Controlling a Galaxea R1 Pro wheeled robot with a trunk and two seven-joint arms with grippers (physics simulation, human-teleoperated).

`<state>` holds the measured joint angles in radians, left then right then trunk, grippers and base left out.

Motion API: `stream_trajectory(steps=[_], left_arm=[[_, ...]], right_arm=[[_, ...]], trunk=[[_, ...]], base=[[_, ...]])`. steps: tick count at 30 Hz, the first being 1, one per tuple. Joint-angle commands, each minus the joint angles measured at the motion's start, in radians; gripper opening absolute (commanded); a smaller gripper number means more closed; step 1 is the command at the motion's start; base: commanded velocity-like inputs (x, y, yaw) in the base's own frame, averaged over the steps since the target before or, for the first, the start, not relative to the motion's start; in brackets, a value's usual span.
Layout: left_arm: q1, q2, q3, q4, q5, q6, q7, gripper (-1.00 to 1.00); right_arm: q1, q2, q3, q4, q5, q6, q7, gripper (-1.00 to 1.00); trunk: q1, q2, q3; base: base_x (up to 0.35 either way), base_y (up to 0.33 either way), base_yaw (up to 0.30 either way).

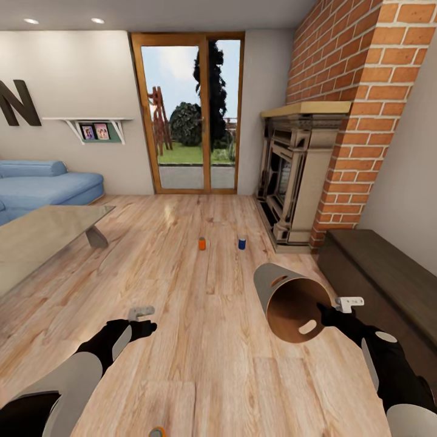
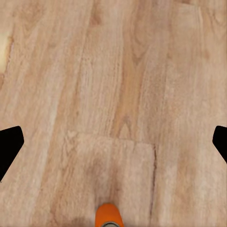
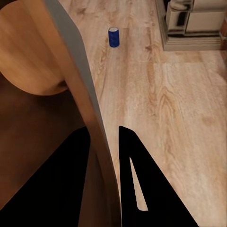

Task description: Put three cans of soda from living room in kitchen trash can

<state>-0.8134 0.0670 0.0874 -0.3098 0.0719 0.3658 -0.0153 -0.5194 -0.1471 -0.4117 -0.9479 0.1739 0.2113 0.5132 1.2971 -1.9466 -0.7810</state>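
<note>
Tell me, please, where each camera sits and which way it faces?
Head: high on the robot, facing forward and down over the wood floor toward the glass doors; both arms and the bin show.
Left wrist: on the left arm, facing down at the floor and an orange can; black fingertips.
Right wrist: along the right pincer clamping the bin's rim; blue can beyond.
Head and right wrist share the blue can and bin.

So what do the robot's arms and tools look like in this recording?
Both arms have light grey rounded shells with black joint sections and black wrists. The left tool and right tool end in black fingers, with small pale grey-white brackets at the wrists seen from the head camera. In both wrist views the fingers render as flat black tapered shapes. No cables or markings show.
</note>
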Motion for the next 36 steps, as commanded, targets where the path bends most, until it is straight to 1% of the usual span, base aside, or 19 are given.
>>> stream_trajectory(steps=[1, 12, 14, 15, 18, 19, 29, 32, 36], left_arm=[[0.000, 0.000, 0.000, 0.000, 0.000, 0.001, -0.001, 1.00], [0.000, 0.000, 0.002, 0.007, 0.000, 0.018, -0.008, 1.00], [0.000, 0.000, 0.003, 0.025, 0.000, 0.038, -0.008, 1.00], [0.000, 0.000, 0.004, 0.044, 0.000, 0.064, -0.008, 1.00], [0.000, 0.000, 0.006, 0.071, 0.000, 0.111, -0.006, 1.00], [0.000, 0.000, 0.007, 0.082, 0.000, 0.139, -0.004, 1.00], [-0.002, -0.003, 0.009, 0.099, 0.004, 0.279, 0.004, 1.00], [-0.004, -0.009, 0.009, 0.097, 0.006, 0.294, 0.005, 1.00], [-0.004, -0.015, 0.009, 0.095, 0.008, 0.296, 0.005, 1.00]], right_arm=[[-0.001, 0.000, 0.000, -0.002, -0.014, 0.002, 0.003, -1.00], [-0.001, 0.000, 0.000, -0.002, -0.014, 0.002, 0.004, -1.00], [-0.001, 0.000, 0.000, -0.002, -0.014, 0.002, 0.004, -1.00], [-0.001, 0.000, 0.000, -0.002, -0.014, 0.002, 0.004, -1.00], [-0.001, 0.001, 0.001, -0.002, -0.015, 0.001, 0.004, -1.00], [-0.001, 0.001, 0.001, -0.002, -0.015, 0.002, 0.004, -1.00], [-0.001, 0.001, 0.001, -0.002, -0.016, 0.001, 0.004, -1.00], [-0.001, 0.001, 0.001, -0.002, -0.015, 0.001, 0.004, -1.00], [-0.001, 0.001, 0.002, -0.002, -0.015, 0.001, 0.004, -1.00]], trunk=[[0.004, -0.007, -0.003], [0.046, -0.084, -0.038], [0.054, -0.098, -0.044], [0.058, -0.105, -0.047], [0.069, -0.126, -0.056], [0.073, -0.133, -0.059], [0.111, -0.203, -0.091], [0.123, -0.224, -0.100], [0.138, -0.252, -0.113]], base=[[0.000, 0.000, 0.000], [0.000, 0.000, 0.000], [0.000, 0.000, 0.000], [0.000, 0.000, 0.000], [0.000, 0.000, 0.000], [0.000, 0.000, 0.000], [0.000, 0.000, 0.000], [0.000, 0.000, 0.000], [0.000, 0.000, 0.000]])
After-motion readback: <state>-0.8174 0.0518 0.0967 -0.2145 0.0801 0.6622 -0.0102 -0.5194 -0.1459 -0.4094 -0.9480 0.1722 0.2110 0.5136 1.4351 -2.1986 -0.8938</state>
